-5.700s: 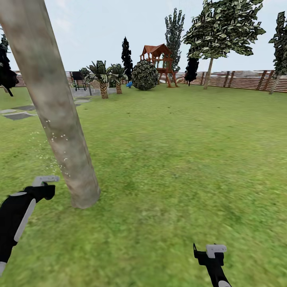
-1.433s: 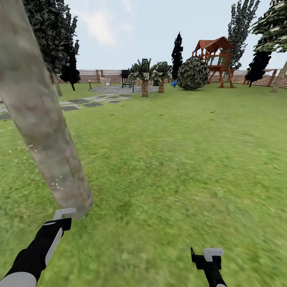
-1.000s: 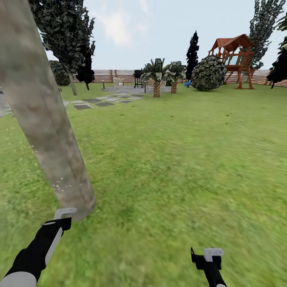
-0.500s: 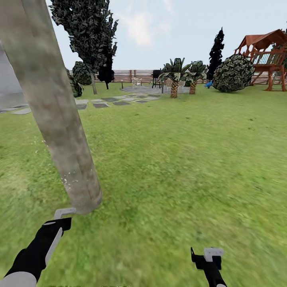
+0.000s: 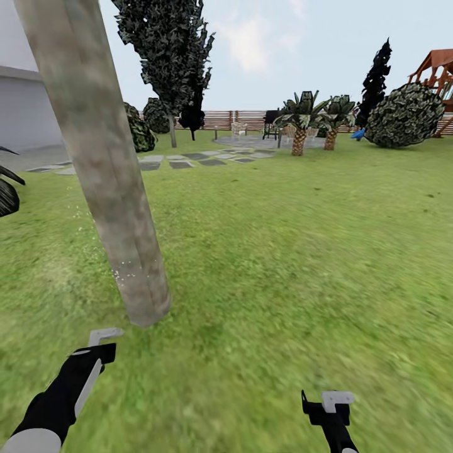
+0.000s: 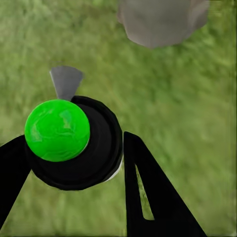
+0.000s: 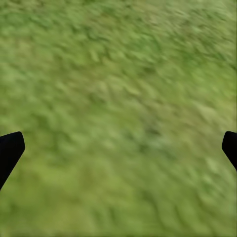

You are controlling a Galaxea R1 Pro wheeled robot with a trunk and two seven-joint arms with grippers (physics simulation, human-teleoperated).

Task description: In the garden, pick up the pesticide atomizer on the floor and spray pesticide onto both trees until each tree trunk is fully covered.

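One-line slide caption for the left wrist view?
Left gripper shut on green-topped atomizer above lawn, tree trunk base just ahead.

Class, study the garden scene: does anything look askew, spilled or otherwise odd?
Little stands out. The trunk looks tilted in the head view, though that may be the camera's angle. Pale specks dot its lower part. The left claw is shut on the green-topped atomizer; the right claw is open over lawn.

lawn | slat fence far bk | grey paving | palms | pale sky w/ cloud
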